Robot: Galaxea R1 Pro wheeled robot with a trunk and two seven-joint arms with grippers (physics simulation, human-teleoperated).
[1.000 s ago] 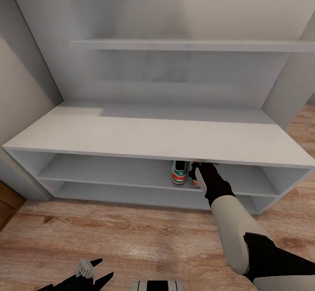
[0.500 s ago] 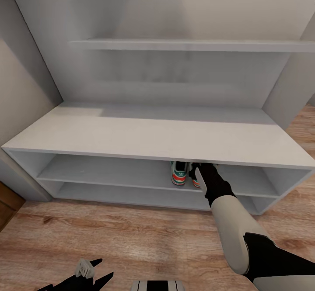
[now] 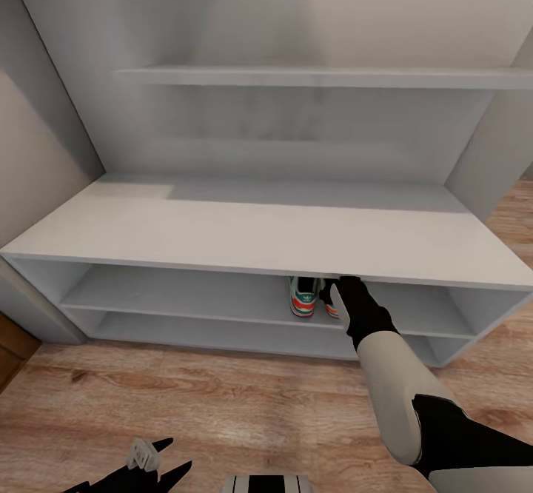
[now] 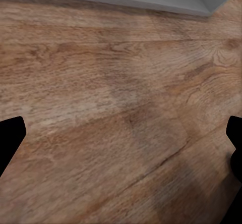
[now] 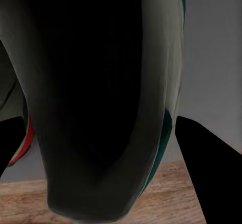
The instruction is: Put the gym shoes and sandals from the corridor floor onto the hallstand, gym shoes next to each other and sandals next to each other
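Observation:
One gym shoe (image 3: 303, 297), cream with teal stripes and a red-orange heel, stands on the upper of the two low shelves of the pale grey hallstand (image 3: 266, 230). Right beside it is the second gym shoe (image 3: 326, 305), mostly hidden by my right gripper (image 3: 348, 286), which reaches in under the bench top. In the right wrist view this gym shoe (image 5: 151, 82) sits close between the black fingertips (image 5: 206, 173), and the gripper is shut on it. My left gripper (image 3: 174, 454) hangs open over the corridor floor (image 4: 121, 93). The sandals are out of view.
A straight shelf (image 3: 318, 76) runs above the bench top. Side panels close the unit at left (image 3: 52, 93) and right (image 3: 488, 160). Wood-grain floor (image 3: 222, 397) stretches in front of the rack. The robot's base (image 3: 265, 484) shows at the bottom edge.
The whole picture has shifted very slightly, so the camera moved. My right gripper stays at the second gym shoe on the shelf. The left arm has not moved.

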